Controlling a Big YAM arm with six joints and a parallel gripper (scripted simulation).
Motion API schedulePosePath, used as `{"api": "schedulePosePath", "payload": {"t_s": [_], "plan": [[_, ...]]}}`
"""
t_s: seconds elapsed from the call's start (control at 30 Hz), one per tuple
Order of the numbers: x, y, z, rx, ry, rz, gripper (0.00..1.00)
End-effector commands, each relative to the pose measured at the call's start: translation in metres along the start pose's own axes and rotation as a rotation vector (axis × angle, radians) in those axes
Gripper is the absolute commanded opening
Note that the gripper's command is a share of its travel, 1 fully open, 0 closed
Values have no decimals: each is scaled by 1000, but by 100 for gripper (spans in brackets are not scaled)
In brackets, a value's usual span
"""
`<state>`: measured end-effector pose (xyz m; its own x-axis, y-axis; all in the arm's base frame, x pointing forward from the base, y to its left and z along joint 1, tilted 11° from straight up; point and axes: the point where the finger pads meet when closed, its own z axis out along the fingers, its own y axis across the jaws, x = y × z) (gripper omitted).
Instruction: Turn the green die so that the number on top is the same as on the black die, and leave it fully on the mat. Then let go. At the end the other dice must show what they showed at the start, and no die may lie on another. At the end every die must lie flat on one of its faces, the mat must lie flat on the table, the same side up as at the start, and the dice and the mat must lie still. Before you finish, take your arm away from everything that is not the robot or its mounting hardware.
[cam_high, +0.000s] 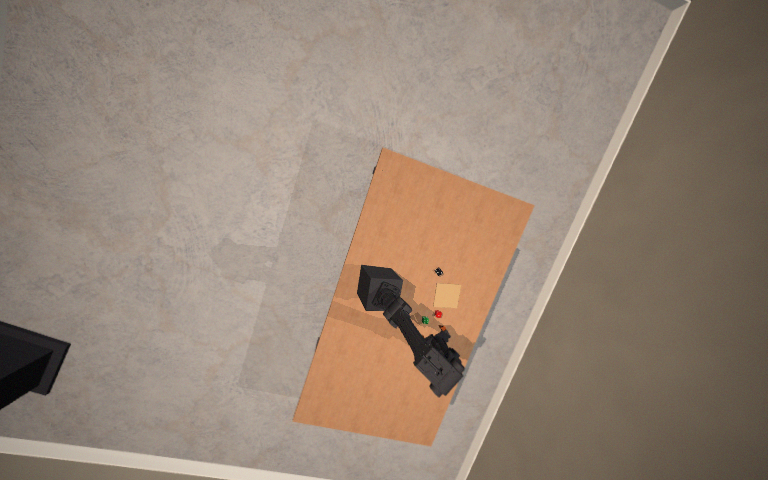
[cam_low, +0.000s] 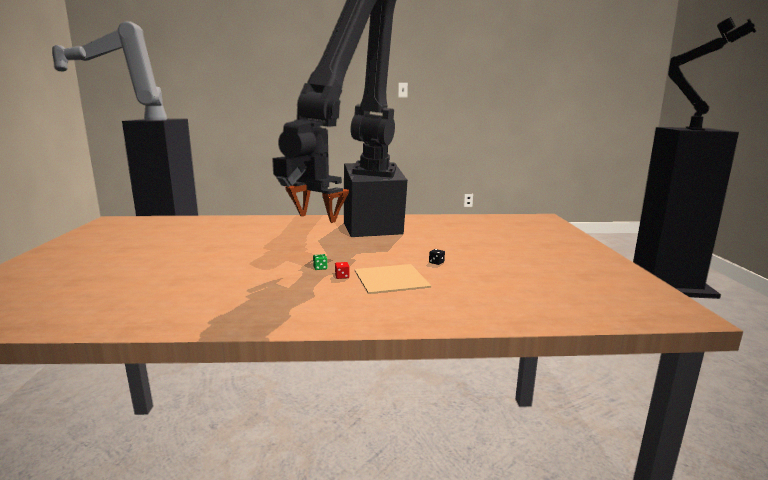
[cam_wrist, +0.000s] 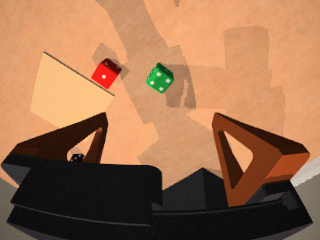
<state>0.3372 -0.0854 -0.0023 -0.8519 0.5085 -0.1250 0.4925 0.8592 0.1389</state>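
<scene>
The green die (cam_low: 320, 261) lies on the bare table, left of the red die (cam_low: 341, 270) and off the tan mat (cam_low: 391, 277). It also shows in the wrist view (cam_wrist: 160, 78) and from overhead (cam_high: 424, 319). The black die (cam_low: 436, 256) lies on the table behind the mat's right corner. My gripper (cam_low: 317, 202) hangs open and empty well above the table, above and a little behind the green die. In the wrist view the orange fingers stand wide apart, with the green die beyond them. The red die (cam_wrist: 106, 74) lies by the mat's edge (cam_wrist: 67, 91).
The arm's black base block (cam_low: 374, 198) stands on the table behind the dice. Black pedestals (cam_low: 685, 206) with other arms stand off the table at left (cam_low: 159, 165) and right. The red die lies about one die's width right of the green one.
</scene>
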Motion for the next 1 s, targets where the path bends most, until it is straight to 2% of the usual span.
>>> {"api": "schedulePosePath", "payload": {"t_s": [0.0, 0.2, 0.3, 0.37, 0.73, 0.97], "plan": [[0, 3, 6, -4, -1, -192, 100], [0, 1, 13, -3, -2, -375, 100], [0, 1, 13, -3, -2, -381, 100], [1, 2, 17, -5, -2, -503, 100], [3, 3, 29, -5, -1, -832, 100], [3, 1, 33, -4, -2, -939, 100]]}}
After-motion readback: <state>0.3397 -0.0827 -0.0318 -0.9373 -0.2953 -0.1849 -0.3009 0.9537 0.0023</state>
